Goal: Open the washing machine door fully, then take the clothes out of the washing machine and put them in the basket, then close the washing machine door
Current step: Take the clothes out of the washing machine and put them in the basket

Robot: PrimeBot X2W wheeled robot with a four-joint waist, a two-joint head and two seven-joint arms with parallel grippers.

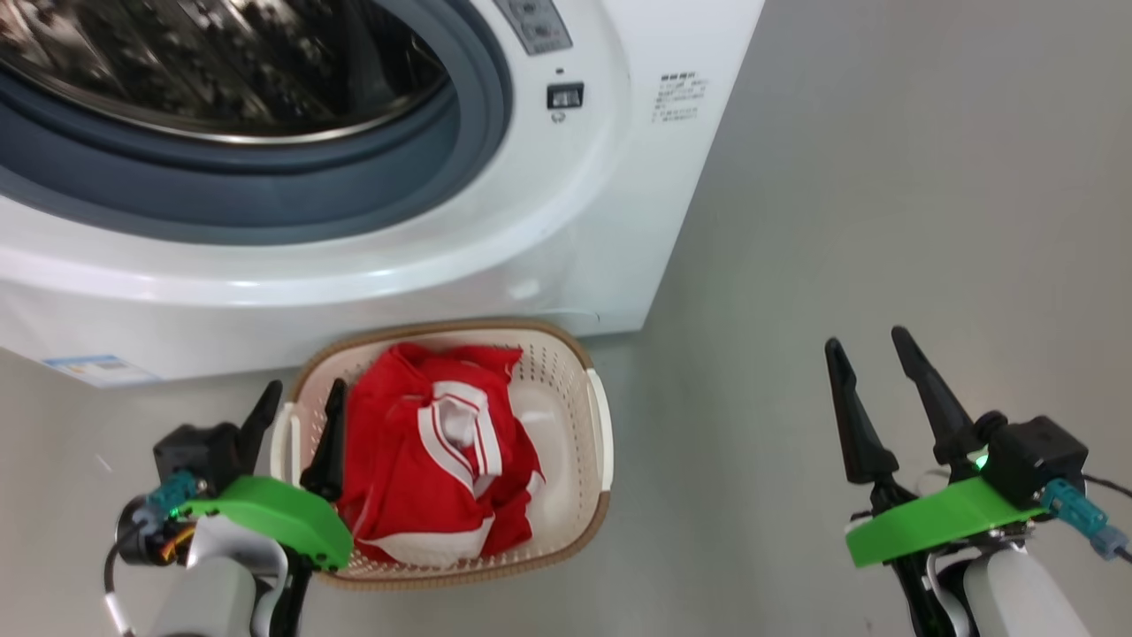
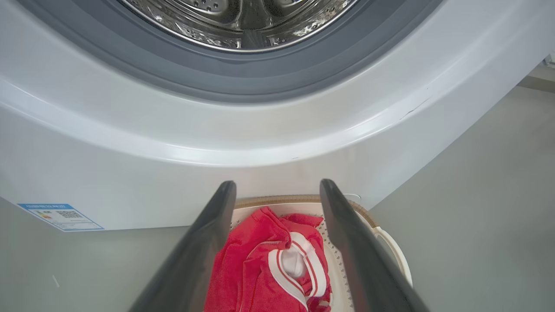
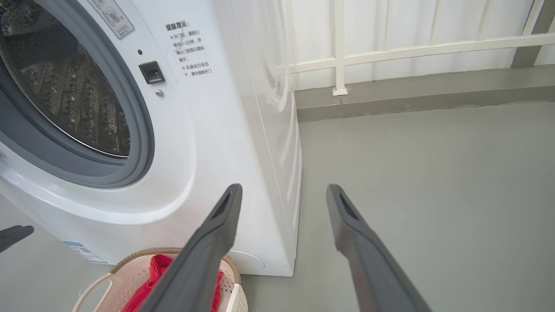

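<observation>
Floor (image 1: 884,177) smooth and grey, white railing (image 3: 390,50) beyond white front-loading washing machine (image 1: 566,221).
Cream perforated plastic basket (image 1: 442,329) just before it, handles (image 1: 600,416) left and right, holds red white-trimmed clothes (image 1: 407,478); left gripper (image 1: 305,384) and right gripper (image 1: 866,337) gape empty.

The right gripper (image 3: 284,190) hangs over the grey floor (image 3: 433,195), its 2 dark fingers spread wide. To its left stands the washing machine (image 3: 208,130), steel drum (image 3: 65,95) open to view. At the machine's foot, the basket (image 3: 130,261) holds the red clothes (image 3: 154,277).
</observation>
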